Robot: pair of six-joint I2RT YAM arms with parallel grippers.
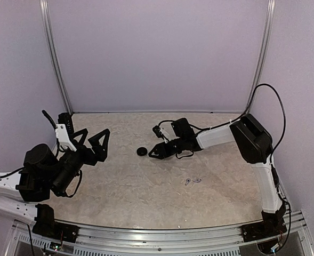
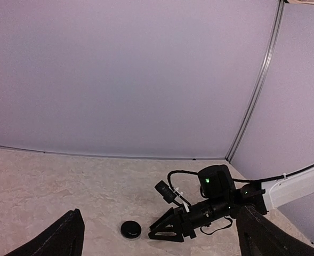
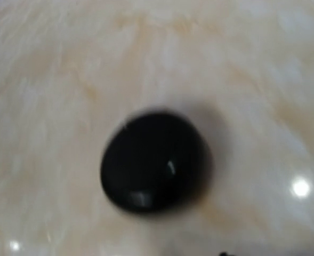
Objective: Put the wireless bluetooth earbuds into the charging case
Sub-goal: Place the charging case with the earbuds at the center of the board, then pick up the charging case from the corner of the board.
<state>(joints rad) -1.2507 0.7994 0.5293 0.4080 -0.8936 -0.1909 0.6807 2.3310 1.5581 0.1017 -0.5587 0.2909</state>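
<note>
Two earbuds (image 1: 187,181) lie side by side on the desk (image 1: 146,208), toward its near right. Farther back, a black disc (image 1: 142,151) sits just off the right claw (image 1: 155,151), whose opening we cannot tell. The left claw (image 1: 93,140) gapes wide, empty.

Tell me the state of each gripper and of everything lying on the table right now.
Left gripper: open wide, empty.
Small black round disc: lying flat on the pale marble-look tabletop, not held.
Right gripper: low, tips close beside the disc, not holding it; open or shut unclear.
Two tiny pale earbuds: lying loose side by side on the tabletop, untouched, apart from both grippers.
</note>
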